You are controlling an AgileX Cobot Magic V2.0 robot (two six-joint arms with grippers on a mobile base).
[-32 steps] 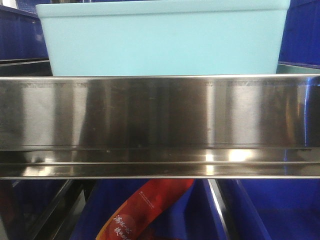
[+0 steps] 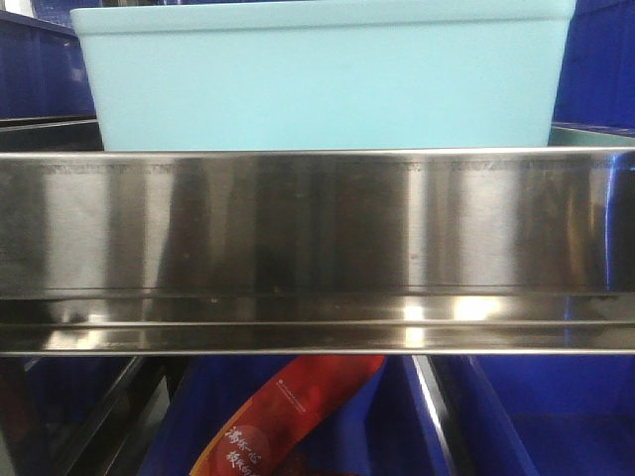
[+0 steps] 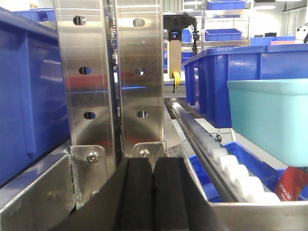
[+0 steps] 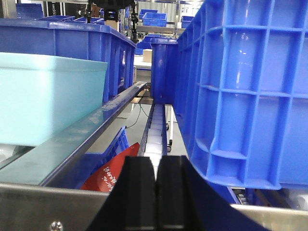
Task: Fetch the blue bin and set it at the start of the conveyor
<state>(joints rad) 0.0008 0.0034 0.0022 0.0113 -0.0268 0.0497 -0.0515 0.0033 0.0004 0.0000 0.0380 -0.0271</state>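
The pale aqua blue bin (image 2: 322, 79) rests on a shelf right behind a shiny steel rail (image 2: 317, 223), filling the top of the front view. It shows at the right edge of the left wrist view (image 3: 269, 118) and at the left of the right wrist view (image 4: 48, 98). My left gripper (image 3: 153, 166) is shut with nothing in it, low at the rail, left of the bin. On the bin's other side my right gripper (image 4: 156, 166) is likewise shut and empty. The conveyor start is out of view.
Dark blue crates flank the bin: one at the left (image 3: 29, 91), one behind it (image 3: 231, 72), a ribbed one close on the right (image 4: 245, 91). Steel uprights (image 3: 110, 72) stand ahead of the left gripper. White rollers (image 3: 231, 168) and a red packet (image 2: 288, 416) lie below.
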